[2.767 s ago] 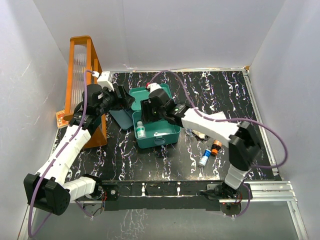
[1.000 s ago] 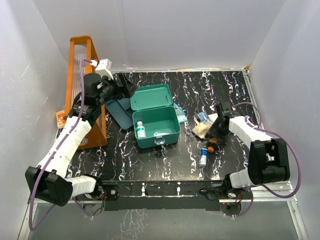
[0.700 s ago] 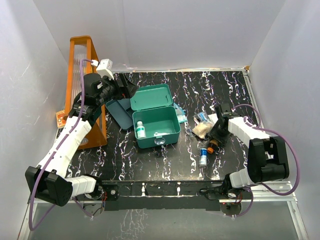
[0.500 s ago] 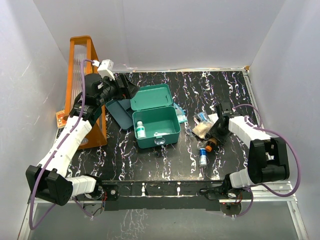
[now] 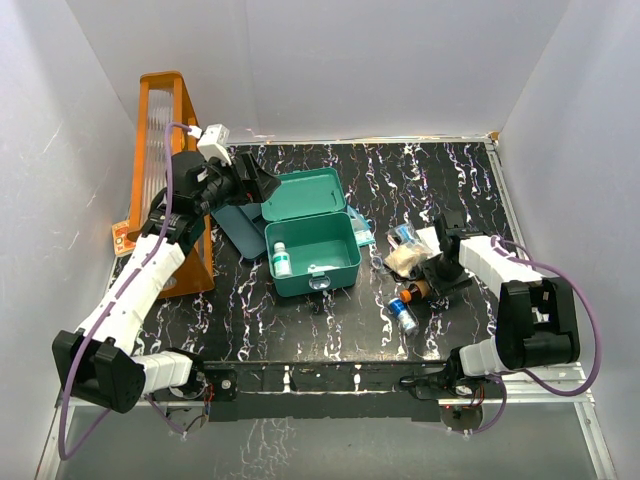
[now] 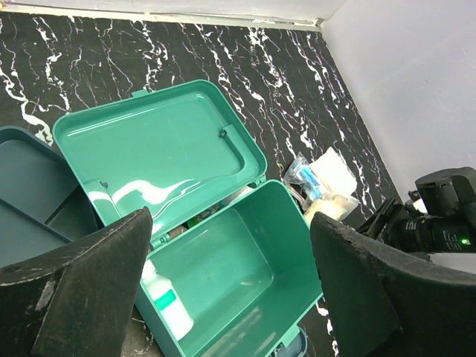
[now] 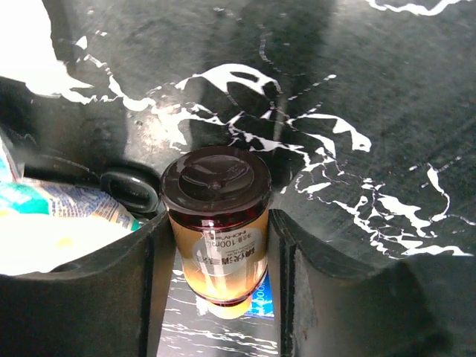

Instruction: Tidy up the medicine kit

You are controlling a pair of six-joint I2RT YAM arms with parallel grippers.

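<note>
Your right gripper (image 7: 218, 227) opening around bottle (image 7: 216, 195), right of centre. Lift straight, clear packets (image 5: 405, 258), carry left into open kit (image 5: 340, 272), frame centre. Your left gripper (image 6: 230, 219) spread wide above it.

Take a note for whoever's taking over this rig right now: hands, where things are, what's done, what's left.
Left hand open, near the lid of the open teal-green plastic medicine kit.
Right hand opening around the amber dark-capped bottle, right of the kit.
Done: white green-labelled bottle in the kit.
To do: amber bottle, blue-capped vial, packets, closing lid.
</note>
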